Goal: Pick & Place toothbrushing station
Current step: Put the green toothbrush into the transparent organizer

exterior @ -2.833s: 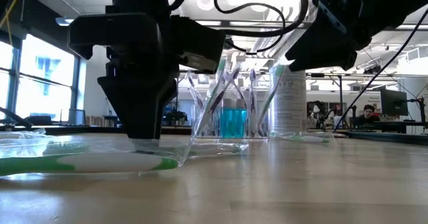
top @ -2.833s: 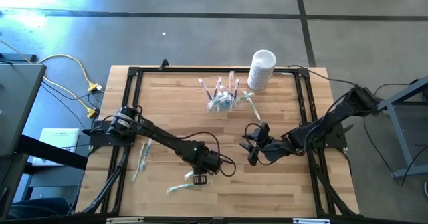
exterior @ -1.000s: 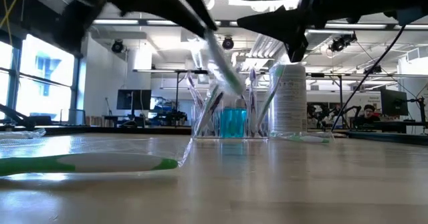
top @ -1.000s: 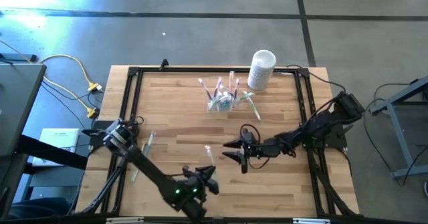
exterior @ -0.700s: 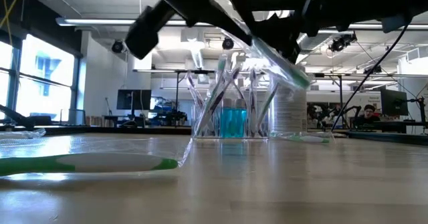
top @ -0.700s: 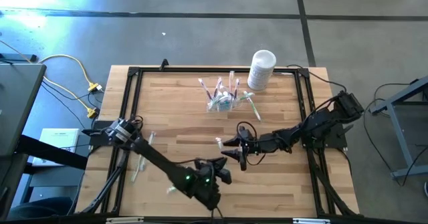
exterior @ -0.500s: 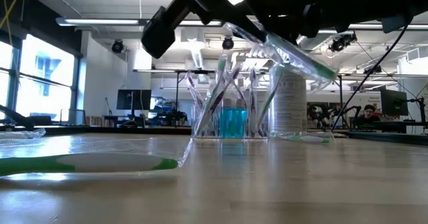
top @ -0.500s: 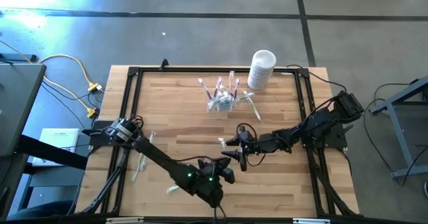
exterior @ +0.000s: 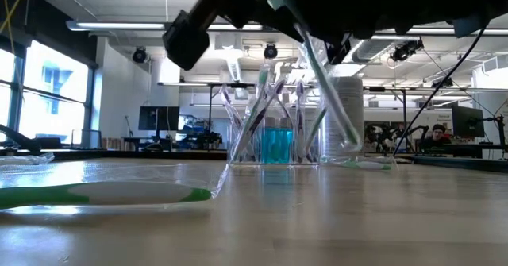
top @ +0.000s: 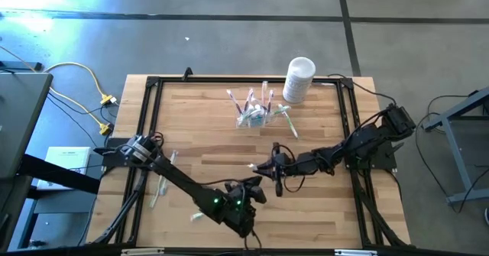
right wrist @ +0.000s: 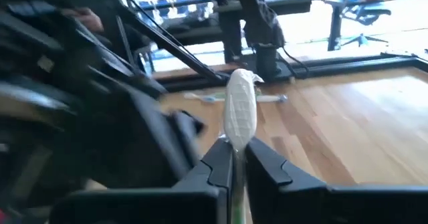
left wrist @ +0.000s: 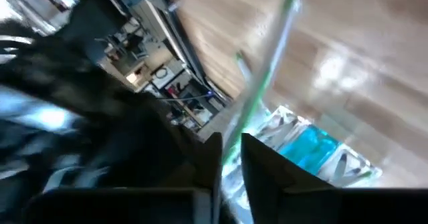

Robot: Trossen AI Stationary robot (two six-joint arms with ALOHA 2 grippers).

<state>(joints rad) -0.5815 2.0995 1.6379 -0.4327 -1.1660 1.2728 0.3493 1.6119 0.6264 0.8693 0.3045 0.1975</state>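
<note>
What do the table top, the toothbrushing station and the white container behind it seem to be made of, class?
Table top: looks like wood, pale planks with visible grain and a light sheen.
Toothbrushing station: probably clear plastic, since the room and a blue insert show through its walls.
White container: likely plastic, opaque white and smooth; the pictures leave it open.

The left gripper, which had been down on the wooden surface over a clear-wrapped green toothbrush, lifted it and carried it toward the right gripper. The right gripper came in from farther right and its jaws closed onto the toothbrush, while the left jaws began to loosen. The toothbrush swung from slanting to nearly upright.
</note>
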